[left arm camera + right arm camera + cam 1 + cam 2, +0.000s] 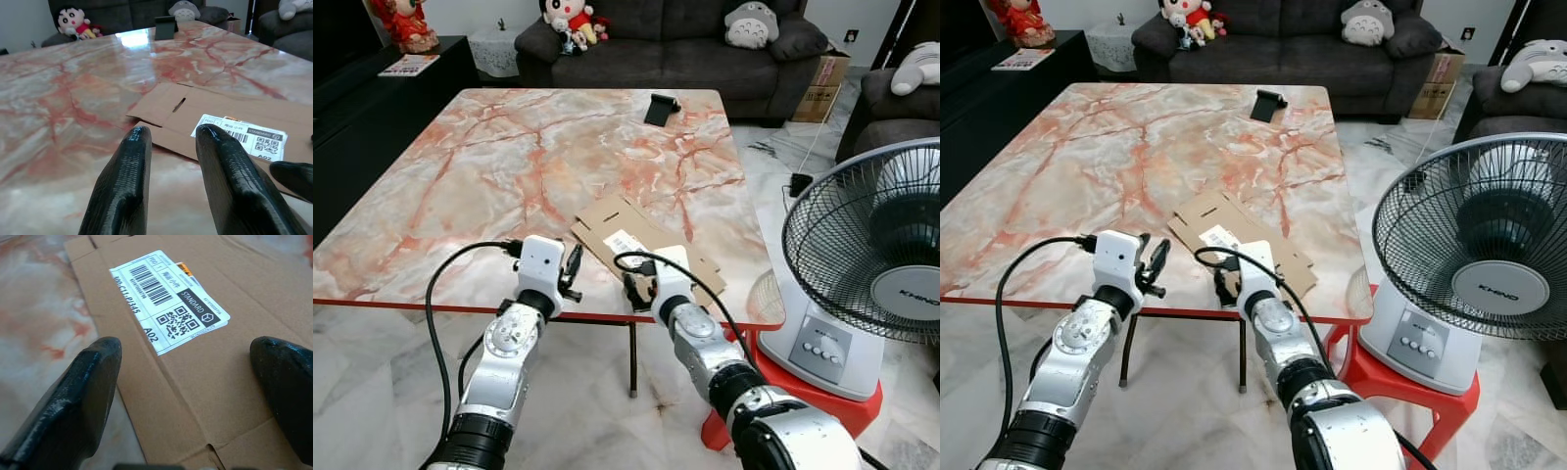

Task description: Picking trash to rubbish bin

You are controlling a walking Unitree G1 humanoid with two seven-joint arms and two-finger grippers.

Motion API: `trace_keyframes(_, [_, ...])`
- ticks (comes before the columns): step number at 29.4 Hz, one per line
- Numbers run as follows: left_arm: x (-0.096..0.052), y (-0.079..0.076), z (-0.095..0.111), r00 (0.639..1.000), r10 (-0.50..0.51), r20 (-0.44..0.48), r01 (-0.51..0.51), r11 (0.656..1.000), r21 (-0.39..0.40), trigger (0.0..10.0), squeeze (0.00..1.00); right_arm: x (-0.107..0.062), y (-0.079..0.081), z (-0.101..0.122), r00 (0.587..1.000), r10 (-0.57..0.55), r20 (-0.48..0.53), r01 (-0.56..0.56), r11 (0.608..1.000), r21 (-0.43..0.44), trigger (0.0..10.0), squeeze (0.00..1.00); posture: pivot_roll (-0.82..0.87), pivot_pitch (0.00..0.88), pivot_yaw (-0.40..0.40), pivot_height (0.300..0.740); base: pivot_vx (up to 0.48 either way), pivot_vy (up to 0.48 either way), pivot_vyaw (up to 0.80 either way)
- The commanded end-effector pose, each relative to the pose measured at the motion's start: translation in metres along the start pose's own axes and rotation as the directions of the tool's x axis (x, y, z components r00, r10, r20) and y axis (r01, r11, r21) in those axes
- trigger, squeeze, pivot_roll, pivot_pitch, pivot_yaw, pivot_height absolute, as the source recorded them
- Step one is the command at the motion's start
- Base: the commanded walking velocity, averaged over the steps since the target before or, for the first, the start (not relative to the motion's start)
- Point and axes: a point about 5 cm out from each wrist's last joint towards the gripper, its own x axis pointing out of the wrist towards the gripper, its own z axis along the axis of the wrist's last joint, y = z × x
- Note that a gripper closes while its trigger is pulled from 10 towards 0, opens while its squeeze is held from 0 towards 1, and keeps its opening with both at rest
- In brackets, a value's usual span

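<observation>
Cardboard point(646, 242) lay flat at lower centre of the frame on the marble surface point(509, 166), near its front edge. Right gripper point(195, 377) jaws stood wide open over it; left gripper point(171, 147) jaws slightly parted, empty.

The white shipping label point(168, 301) on the flattened cardboard point(205, 377) reads "STANDARD" on a black strip, with "A02" beside a QR code at its 7 o'clock and a barcode at 10 o'clock; the fan point(871, 284) hub badge shows "KHIND", only just legible
</observation>
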Motion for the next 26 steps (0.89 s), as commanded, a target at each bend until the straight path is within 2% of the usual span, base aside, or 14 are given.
trace_keyframes(1, [0.000, -0.002, 0.005, 1.000, -0.017, 0.010, 0.018, 1.000, -0.024, 10.0, 0.00, -0.004, -0.004, -0.016, 0.998, -0.022, -0.063, 0.026, 0.998, 0.064, 10.0, 0.00, 0.10, 0.033, 0.028, 0.740, 0.000, 0.000, 0.00])
trace_keyframes(8, [0.002, -0.005, 0.006, 0.999, -0.050, -0.006, 0.050, 0.998, -0.024, 10.0, 0.00, -0.009, -0.021, -0.026, 0.995, -0.064, -0.074, 0.074, 0.988, 0.139, 10.0, 0.00, 0.07, 0.038, 0.041, 0.740, 0.000, 0.000, 0.00])
trace_keyframes(16, [0.005, -0.011, 0.006, 0.996, -0.084, -0.018, 0.083, 0.996, -0.039, 10.0, 0.00, -0.016, -0.035, -0.033, 0.995, -0.085, -0.058, 0.093, 0.982, 0.165, 10.0, 0.00, 0.04, 0.042, 0.054, 0.740, 0.000, 0.000, 0.00])
trace_keyframes(21, [0.006, -0.011, 0.006, 0.996, -0.089, -0.021, 0.088, 0.995, -0.041, 10.0, 0.00, -0.021, -0.036, -0.034, 0.997, -0.068, -0.045, 0.074, 0.983, 0.166, 10.0, 0.00, 0.04, 0.045, 0.053, 0.740, 0.000, 0.000, 0.00])
trace_keyframes(26, [0.004, -0.010, 0.005, 0.996, -0.090, -0.028, 0.088, 0.995, -0.042, 10.0, 0.00, -0.025, -0.026, -0.023, 1.000, -0.006, 0.011, 0.005, 0.987, 0.161, 10.0, 0.00, 0.04, 0.045, 0.050, 0.740, 0.000, 0.000, 0.00])
